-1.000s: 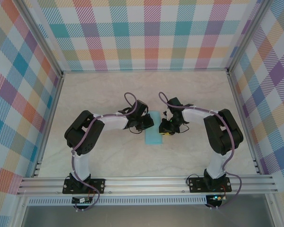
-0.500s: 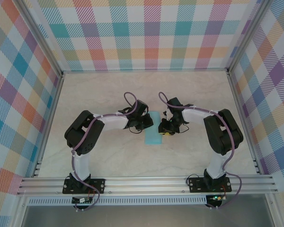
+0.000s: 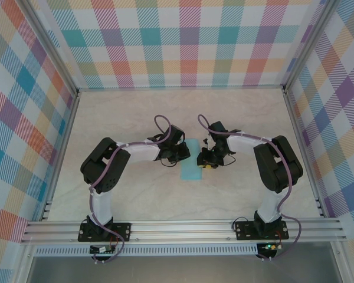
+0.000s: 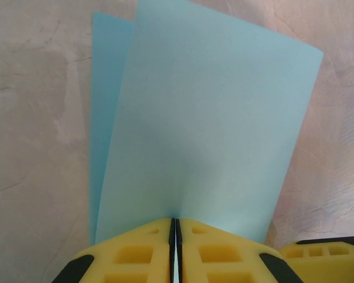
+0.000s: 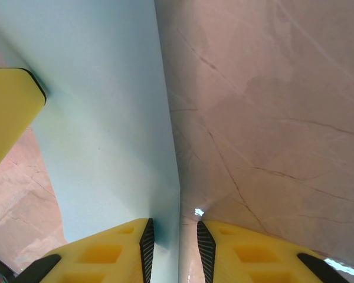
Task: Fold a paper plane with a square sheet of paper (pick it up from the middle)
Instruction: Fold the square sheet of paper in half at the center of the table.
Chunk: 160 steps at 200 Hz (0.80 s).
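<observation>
Paper, the light-blue sheet (image 3: 192, 168), sat at the middle of the marbled tabletop (image 3: 135, 112), showing from above as a narrow upright strip between the two grippers. The left gripper (image 3: 183, 154) met the sheet's left edge near its far half, and the right gripper (image 3: 205, 160) stood just beside its right edge, almost straight across from it. In the left wrist view the left gripper (image 4: 175, 223) had its yellow fingers (image 4: 135, 253) pressed together on the near edge of the sheet (image 4: 206, 130), with no gap between them but the paper's own thickness. The sheet rose away from the grip in two layers, the nearer one wide and slightly skewed, the farther one showing as a thin strip along its left side. In the right wrist view the right gripper (image 5: 174, 227) had its jaws narrowly apart. The straight edge of the sheet (image 5: 106, 118) ran down into that gap, about midway across it, with the paper reaching past the left-hand finger (image 5: 100, 256), while the other finger stood clear of it over bare tabletop. A yellow finger (image 5: 6, 112) of the left gripper lay against the sheet's face at the left of that view.
</observation>
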Each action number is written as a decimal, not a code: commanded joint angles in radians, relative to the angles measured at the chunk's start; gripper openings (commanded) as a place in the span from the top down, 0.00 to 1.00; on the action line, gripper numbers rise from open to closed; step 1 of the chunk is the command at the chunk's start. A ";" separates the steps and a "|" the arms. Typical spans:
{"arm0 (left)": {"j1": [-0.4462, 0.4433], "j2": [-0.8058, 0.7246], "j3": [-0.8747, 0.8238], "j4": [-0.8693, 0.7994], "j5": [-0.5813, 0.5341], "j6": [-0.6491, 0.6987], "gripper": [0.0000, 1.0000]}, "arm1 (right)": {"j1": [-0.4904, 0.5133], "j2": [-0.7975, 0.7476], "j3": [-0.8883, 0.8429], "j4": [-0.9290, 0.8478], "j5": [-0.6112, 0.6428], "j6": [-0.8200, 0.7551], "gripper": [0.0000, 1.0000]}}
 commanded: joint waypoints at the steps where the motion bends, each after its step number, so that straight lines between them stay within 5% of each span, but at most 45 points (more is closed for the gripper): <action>1: -0.011 0.027 0.021 -0.041 -0.012 0.024 0.88 | 0.002 0.063 -0.014 -0.024 0.059 -0.021 0.69; 160: -0.011 0.037 0.010 -0.099 -0.049 0.018 0.89 | 0.001 -0.060 0.062 0.004 0.120 0.008 0.63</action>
